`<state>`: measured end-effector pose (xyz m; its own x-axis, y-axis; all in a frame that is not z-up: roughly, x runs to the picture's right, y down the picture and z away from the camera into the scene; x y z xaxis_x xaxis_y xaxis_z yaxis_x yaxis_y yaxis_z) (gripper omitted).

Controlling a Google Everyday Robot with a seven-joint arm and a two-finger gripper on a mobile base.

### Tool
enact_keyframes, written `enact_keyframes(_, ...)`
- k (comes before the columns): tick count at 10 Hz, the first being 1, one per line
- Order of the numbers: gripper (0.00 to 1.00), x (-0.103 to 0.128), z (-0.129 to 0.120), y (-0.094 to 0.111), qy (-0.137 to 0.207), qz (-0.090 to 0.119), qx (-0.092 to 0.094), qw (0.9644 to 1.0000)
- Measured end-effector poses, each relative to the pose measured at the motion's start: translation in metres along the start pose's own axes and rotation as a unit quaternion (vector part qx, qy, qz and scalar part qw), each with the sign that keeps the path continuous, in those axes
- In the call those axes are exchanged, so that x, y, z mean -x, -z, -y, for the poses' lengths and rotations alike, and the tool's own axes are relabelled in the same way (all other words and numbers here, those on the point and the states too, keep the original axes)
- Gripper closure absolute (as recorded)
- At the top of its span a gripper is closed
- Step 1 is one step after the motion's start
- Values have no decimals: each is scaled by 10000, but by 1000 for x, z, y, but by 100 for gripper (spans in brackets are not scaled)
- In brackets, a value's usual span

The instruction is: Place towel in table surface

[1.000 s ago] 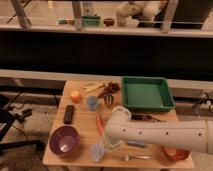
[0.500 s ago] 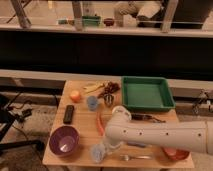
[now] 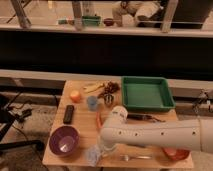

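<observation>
A pale, crumpled towel (image 3: 93, 154) lies on the wooden table (image 3: 82, 127) near its front edge, right of the purple bowl. My white arm reaches in from the right across the table's front. Its gripper (image 3: 103, 148) points down at the towel's right side, touching or just over it. The arm hides the gripper's tip.
A purple bowl (image 3: 63, 140) sits front left, with a black remote (image 3: 69, 114), an orange fruit (image 3: 75, 95) and a blue cup (image 3: 92, 102) behind it. A green tray (image 3: 146, 93) stands back right. A fork (image 3: 135, 157) and a red bowl (image 3: 176, 152) lie front right.
</observation>
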<state>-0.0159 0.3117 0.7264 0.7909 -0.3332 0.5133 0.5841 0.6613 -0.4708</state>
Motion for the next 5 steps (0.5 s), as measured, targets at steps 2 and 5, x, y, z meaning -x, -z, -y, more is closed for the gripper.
enact_keyframes(2, 82, 2, 2, 1, 28, 3, -15, 10000)
enact_keyframes(5, 62, 3, 2, 1, 30, 4, -16, 10000)
